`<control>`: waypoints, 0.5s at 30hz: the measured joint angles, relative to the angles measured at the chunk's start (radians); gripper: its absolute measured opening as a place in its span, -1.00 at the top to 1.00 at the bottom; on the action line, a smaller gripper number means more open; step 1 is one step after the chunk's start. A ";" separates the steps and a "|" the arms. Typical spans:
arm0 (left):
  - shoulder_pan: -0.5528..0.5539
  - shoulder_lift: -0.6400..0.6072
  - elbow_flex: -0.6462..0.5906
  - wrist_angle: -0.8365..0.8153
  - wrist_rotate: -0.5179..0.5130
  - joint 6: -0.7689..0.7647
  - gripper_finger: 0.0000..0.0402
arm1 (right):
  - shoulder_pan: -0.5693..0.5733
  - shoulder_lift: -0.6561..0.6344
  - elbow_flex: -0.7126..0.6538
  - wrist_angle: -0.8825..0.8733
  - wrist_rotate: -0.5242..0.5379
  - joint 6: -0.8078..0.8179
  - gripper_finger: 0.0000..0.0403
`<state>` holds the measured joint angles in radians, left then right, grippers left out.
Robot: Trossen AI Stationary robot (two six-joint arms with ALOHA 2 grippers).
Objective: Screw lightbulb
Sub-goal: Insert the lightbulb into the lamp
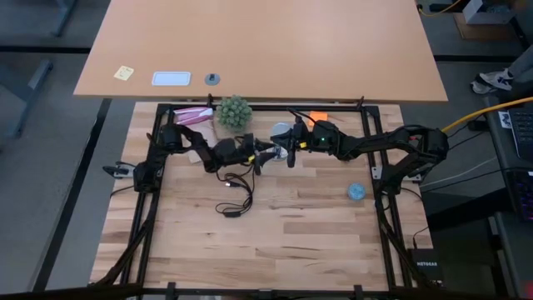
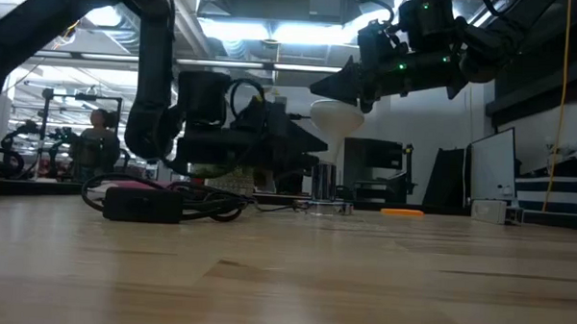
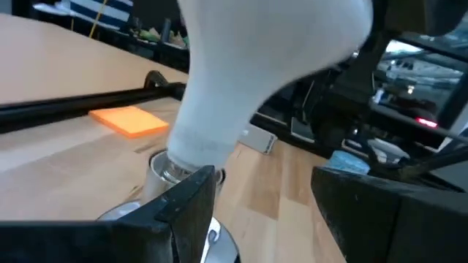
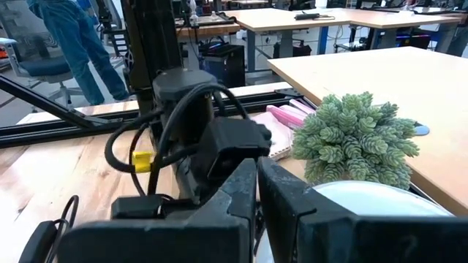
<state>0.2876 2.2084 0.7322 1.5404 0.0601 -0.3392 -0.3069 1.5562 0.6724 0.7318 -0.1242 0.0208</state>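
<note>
The white lightbulb [image 2: 334,120] stands dome up at the far middle of the table. Its narrow base [image 3: 183,157] sits in a silvery socket [image 2: 324,189]. From above, the lightbulb [image 1: 281,131] shows as a pale round. My right gripper [image 1: 290,152] is shut and hangs level at dome height, just on the dome's near side. My left gripper [image 3: 263,201] is open and low over the table. It points toward the table's right edge. Its far finger [image 3: 191,197] stands in front of the socket, and the bulb's base lies outside the gap. My right gripper lies with its shut fingers [image 4: 292,212] close beside the bulb's dome [image 4: 380,197], level, coming from the table's right. I cannot tell whether the fingers touch the dome.
A small green plant [image 1: 234,111] and a pink object [image 1: 193,114] sit at the far left. An orange pad [image 1: 319,117] lies behind the bulb. A light-blue object [image 1: 356,192] is at the right. A black cord with a switch [image 1: 236,202] runs across the middle.
</note>
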 joint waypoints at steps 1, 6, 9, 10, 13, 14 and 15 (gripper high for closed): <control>0.000 -0.004 0.005 -0.001 0.000 -0.003 -0.08 | 0.000 0.000 0.000 0.000 0.000 0.000 0.88; 0.008 -0.024 0.007 0.024 0.000 0.036 -0.08 | 0.000 0.000 0.000 0.005 0.000 0.000 0.88; 0.009 -0.024 0.007 0.018 0.000 0.025 -0.08 | 0.000 0.000 0.000 0.005 0.000 0.000 0.88; 0.009 -0.024 0.007 0.017 0.000 0.020 -0.08 | 0.000 0.000 0.000 0.005 0.000 0.000 0.88; 0.009 -0.024 0.007 0.014 -0.001 0.026 -0.08 | 0.000 0.000 0.000 0.005 0.000 0.000 0.88; 0.009 -0.024 0.007 0.014 -0.001 0.030 -0.08 | 0.000 0.000 0.000 0.005 0.000 0.000 0.88; 0.010 -0.024 0.007 0.014 -0.001 0.031 -0.08 | 0.000 0.000 0.000 0.005 0.000 0.000 0.88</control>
<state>0.2972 2.1841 0.7387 1.5541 0.0595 -0.3082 -0.3069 1.5566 0.6724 0.7364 -0.1238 0.0208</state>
